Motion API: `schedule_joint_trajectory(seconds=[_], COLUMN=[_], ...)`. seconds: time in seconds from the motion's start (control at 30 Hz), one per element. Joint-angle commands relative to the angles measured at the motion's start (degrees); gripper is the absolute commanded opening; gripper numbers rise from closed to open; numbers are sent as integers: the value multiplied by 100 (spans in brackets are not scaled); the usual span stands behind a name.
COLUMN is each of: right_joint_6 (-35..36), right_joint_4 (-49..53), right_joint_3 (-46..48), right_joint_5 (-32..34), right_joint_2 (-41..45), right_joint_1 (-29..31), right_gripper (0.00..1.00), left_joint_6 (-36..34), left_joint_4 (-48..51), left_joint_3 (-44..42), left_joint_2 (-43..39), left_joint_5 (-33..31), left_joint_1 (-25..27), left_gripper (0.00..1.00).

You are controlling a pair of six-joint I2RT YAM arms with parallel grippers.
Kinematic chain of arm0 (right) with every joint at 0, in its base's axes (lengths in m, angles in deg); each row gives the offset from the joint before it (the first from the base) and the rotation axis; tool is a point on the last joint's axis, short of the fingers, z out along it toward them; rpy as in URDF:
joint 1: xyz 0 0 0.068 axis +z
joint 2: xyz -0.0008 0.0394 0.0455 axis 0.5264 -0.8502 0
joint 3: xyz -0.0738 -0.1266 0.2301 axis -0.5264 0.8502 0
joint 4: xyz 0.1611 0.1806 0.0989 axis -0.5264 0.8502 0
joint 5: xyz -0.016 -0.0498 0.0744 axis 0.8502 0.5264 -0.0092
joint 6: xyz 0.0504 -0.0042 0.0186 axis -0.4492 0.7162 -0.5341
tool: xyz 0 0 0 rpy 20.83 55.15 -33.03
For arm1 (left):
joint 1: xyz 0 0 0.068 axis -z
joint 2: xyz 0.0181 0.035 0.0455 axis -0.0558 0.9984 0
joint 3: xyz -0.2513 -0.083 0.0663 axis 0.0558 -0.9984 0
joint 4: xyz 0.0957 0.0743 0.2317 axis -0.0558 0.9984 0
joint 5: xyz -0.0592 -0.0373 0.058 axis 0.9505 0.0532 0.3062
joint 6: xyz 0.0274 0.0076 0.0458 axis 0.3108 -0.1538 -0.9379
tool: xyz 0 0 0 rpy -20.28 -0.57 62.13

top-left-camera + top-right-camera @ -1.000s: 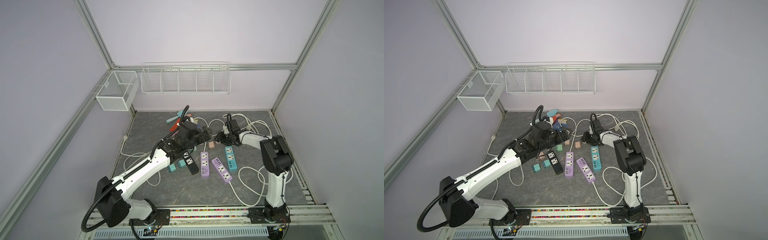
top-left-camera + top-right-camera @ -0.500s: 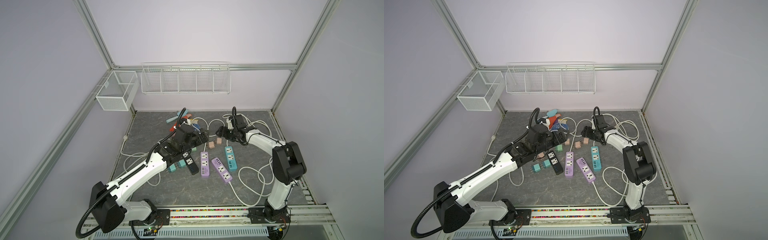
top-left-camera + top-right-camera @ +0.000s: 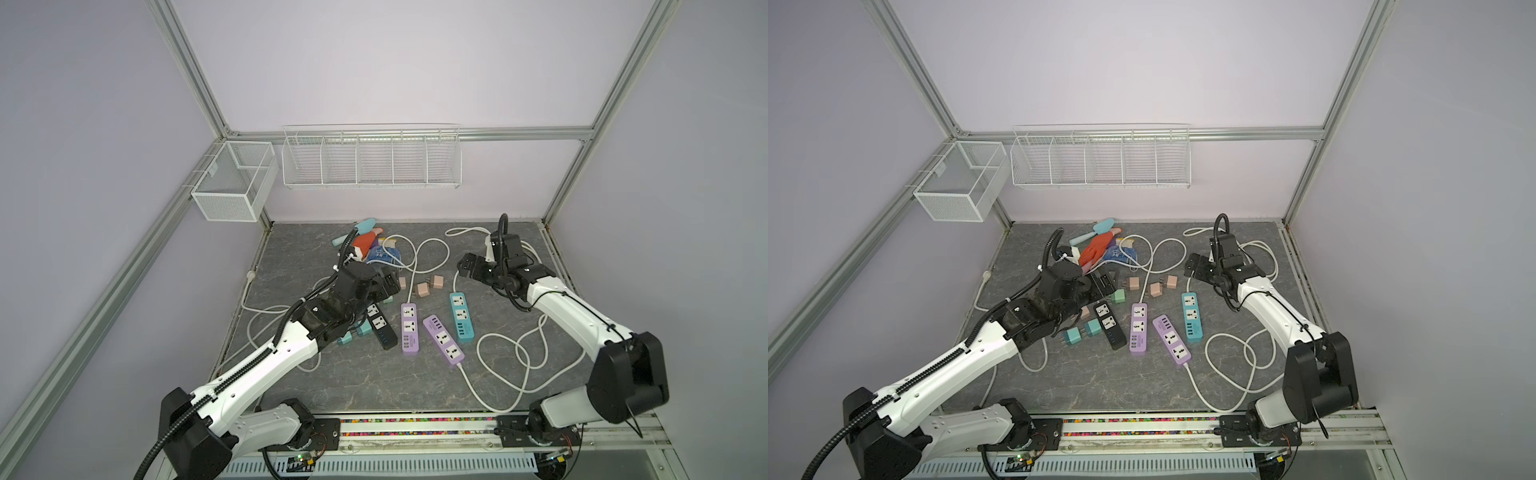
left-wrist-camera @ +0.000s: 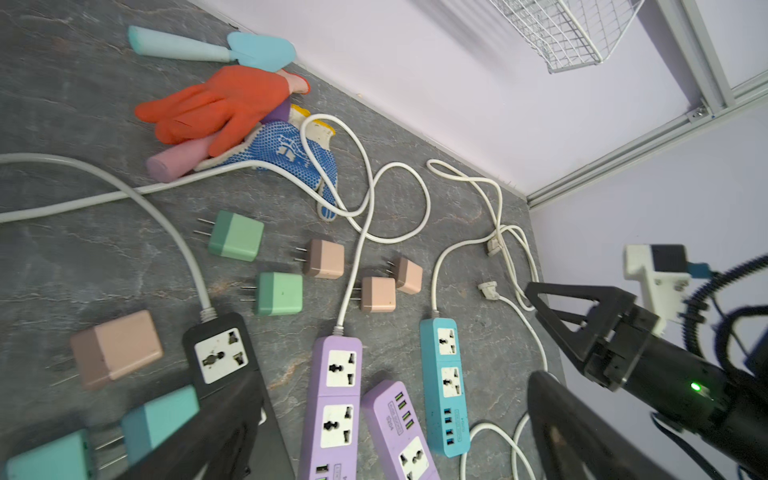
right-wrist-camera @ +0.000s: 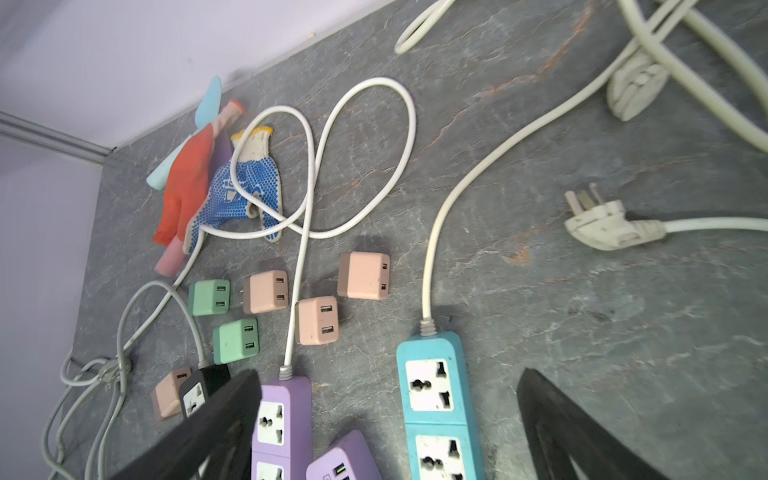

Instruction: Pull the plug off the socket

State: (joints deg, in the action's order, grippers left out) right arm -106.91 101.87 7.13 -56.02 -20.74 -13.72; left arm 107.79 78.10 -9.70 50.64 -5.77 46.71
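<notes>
Several power strips lie side by side mid-table: black (image 3: 380, 328), purple (image 3: 408, 328), a second purple (image 3: 443, 340) and teal (image 3: 461, 316). Every socket that shows is empty. Loose cube plugs lie around them, pink (image 3: 423, 289) (image 5: 317, 320), green (image 5: 236, 340) and teal (image 3: 1073, 336). My left gripper (image 3: 388, 282) (image 4: 386, 382) hangs open over the black strip's end, holding nothing. My right gripper (image 3: 467, 266) (image 5: 386, 376) is open and empty above the bare table behind the teal strip (image 5: 434, 399).
White cords (image 3: 503, 353) loop across the right and back of the table, with a white cord plug (image 5: 598, 224) lying loose. Gloves (image 3: 368, 245) and a blue trowel (image 4: 208, 45) sit at the back. Wire baskets (image 3: 370, 162) hang on the wall.
My right gripper has opened wide and drawn back to the right, away from the pink plugs, its elbow dropping. The left gripper has pulled back a little toward the front, still open.
</notes>
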Motion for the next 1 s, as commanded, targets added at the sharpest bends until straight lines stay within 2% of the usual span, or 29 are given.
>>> schedule_joint_trajectory(seconds=[0.0, 0.2, 0.43, 0.63, 0.7, 0.73, 0.87, 0.97], right_joint_6=[106, 239, 329, 555, 758, 892, 1228, 1331], right_joint_4=[322, 491, 294, -472, -860, -1164, -2153, -2477], right_joint_3=[230, 716, 1343, 1967, 2142, 2279, 2672, 2712], right_joint_5=[738, 1574, 2198, 2935, 3288, 3457, 3815, 3910], right_joint_2=[462, 1107, 1447, 1579, 1567, 1543, 1269, 985], right_joint_1=[-89, -268, -488, -535, -553, -564, -599, -845], right_gripper=[96, 89, 89, 89, 89, 89, 89, 89], left_joint_6=[-193, -377, -618, -1011, -1297, -1428, -1861, -2095], left_joint_4=[476, 796, 868, 952, 877, 773, 327, -156], left_joint_3=[-123, -340, -658, -855, -946, -1013, -1213, -1382], left_joint_2=[-175, -502, -803, -773, -756, -719, -421, -120], left_joint_5=[-360, -336, -174, -233, -495, -649, -621, -1034], left_joint_1=[-191, -810, -1432, -2099, -2397, -2584, -3524, -3838], left_gripper=[99, 99, 99, 99, 99, 99, 99, 100])
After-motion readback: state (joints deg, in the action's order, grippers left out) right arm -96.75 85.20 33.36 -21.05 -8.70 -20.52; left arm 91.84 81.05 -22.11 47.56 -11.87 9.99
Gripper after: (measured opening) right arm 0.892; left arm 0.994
